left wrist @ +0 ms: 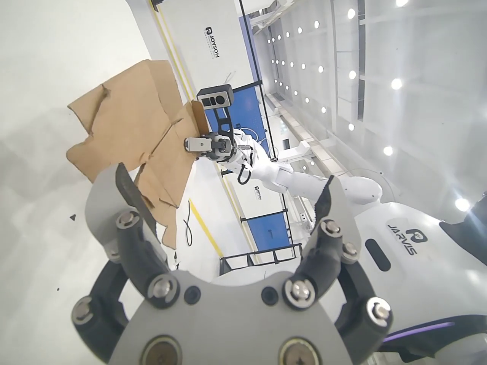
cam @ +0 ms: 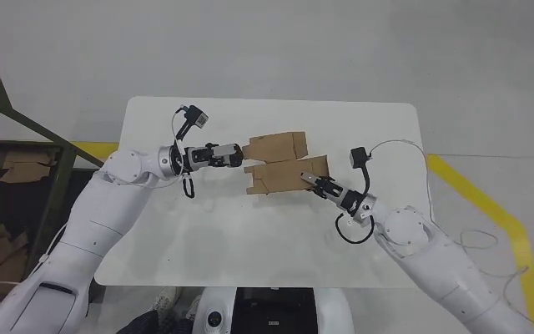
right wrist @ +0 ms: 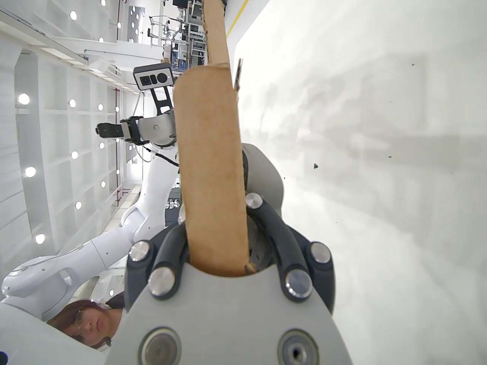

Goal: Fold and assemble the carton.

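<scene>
The left gripper (cam: 239, 153) sits just at the left end of the carton's far panel, its fingers spread wide with nothing between them; whether a fingertip touches the board cannot be told. The carton (cam: 279, 163) is a flattened sheet of brown corrugated board, panels and slotted flaps not yet squared up, over the middle of the white table (cam: 250, 242) between the two arms. In the left wrist view it stands tilted rather than flat. The right gripper (cam: 310, 179) is clamped on one panel, the board running deep between its fingers.

The carton looks light, and stiff across each panel but ready to hinge along its scored creases (the flaps will likely swing loosely under their own weight). Its matt surface should give good friction, so little squeeze is needed; a hard pinch could crush the flutes, and the slots between flaps look like places where it might tear. The safest hold for the free arm is probably a panel edge close to a crease, not a flap tip, so that pushing turns the fold rather than bending the board.
</scene>
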{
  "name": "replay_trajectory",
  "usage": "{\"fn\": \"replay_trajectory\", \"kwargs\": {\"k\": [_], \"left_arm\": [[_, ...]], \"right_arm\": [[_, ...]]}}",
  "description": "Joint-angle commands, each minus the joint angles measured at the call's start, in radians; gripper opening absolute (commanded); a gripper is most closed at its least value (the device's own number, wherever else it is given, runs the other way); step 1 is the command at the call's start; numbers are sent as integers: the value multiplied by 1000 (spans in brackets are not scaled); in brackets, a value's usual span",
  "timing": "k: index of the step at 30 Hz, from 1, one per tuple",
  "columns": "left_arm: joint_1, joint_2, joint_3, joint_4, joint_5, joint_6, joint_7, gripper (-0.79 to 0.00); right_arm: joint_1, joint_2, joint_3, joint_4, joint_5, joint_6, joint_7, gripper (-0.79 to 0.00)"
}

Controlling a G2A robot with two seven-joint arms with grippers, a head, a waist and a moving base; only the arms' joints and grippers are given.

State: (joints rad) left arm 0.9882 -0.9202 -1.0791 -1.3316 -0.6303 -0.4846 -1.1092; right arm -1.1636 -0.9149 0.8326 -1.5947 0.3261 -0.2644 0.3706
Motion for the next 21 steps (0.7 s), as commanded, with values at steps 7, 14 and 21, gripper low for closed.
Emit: {"fn": "replay_trajectory", "kwargs": {"k": [7, 14, 21], "left_arm": [[5, -5, -17, 7, 73, -7, 76, 0], [13, -11, -19, 25, 84, 6, 91, 0], [-10, -28, 16, 37, 53, 12, 48, 0]], "right_arm": [[-26, -9, 38, 5, 48, -39, 20, -785], [-52, -13, 58, -26, 37, -41, 60, -785], [-54, -28, 50, -25, 20, -16, 68, -785]]}}
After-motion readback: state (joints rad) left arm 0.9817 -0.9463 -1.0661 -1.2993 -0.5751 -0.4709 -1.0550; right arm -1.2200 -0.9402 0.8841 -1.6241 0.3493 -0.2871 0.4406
